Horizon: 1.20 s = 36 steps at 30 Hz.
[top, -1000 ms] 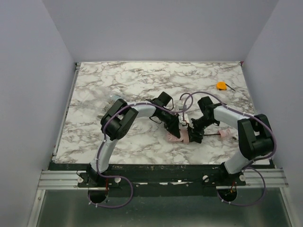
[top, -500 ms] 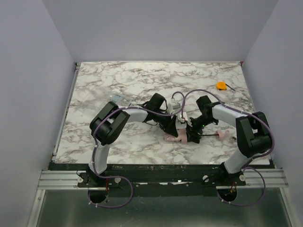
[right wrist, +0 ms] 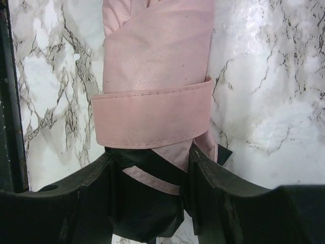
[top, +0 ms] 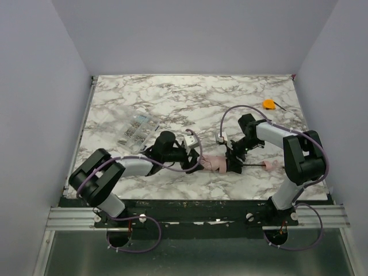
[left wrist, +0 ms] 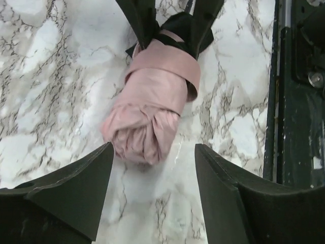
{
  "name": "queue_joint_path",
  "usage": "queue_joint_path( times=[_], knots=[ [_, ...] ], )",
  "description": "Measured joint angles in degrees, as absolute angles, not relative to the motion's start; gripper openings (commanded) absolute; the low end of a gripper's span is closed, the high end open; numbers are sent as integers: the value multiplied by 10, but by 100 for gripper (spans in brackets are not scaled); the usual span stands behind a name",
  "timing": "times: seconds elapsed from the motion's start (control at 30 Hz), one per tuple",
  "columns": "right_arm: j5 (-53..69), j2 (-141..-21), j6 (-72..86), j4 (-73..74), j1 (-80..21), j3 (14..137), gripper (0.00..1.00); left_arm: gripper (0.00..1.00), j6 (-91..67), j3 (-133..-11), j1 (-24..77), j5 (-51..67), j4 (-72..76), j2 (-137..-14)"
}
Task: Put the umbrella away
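Observation:
The umbrella (top: 214, 164) lies on the marble table as a rolled pale pink bundle (left wrist: 150, 107) with a pink strap (right wrist: 152, 118) wrapped round it. Its thin shaft runs right to the small pink handle (top: 270, 165). My right gripper (top: 233, 161) is shut on the umbrella's dark fabric just behind the strap (right wrist: 150, 175). My left gripper (top: 195, 163) is raised at the bundle's left end, open (left wrist: 152, 165), its fingers (left wrist: 76, 190) apart and just short of the bundle. Nothing is between them.
A small orange object (top: 268, 104) lies at the back right. A clear box of small metal parts (top: 133, 130) lies left of centre. The table's black front rail (left wrist: 299, 101) runs close beside the umbrella.
The left arm swung to the left; its gripper opened and drew back off the bundle's left end. The right gripper kept its hold on the umbrella.

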State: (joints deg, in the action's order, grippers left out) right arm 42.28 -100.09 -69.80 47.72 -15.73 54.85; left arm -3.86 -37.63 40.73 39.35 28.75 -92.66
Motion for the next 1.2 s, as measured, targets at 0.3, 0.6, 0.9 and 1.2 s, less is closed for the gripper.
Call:
queue_joint_path(
  times=[0.3,0.6,0.9,1.2],
  knots=[
    [428,-1034,-697,519,-155,585,0,98,63,-205,426,297,420,-779],
    [434,-1078,-700,575,-152,634,0,89,242,-291,560,167,271,-731],
    [436,-1086,-699,585,-152,643,0,74,343,-399,604,113,165,-885],
    [438,-1088,-696,586,-150,644,0,69,357,-448,622,72,154,-961]
  ],
)
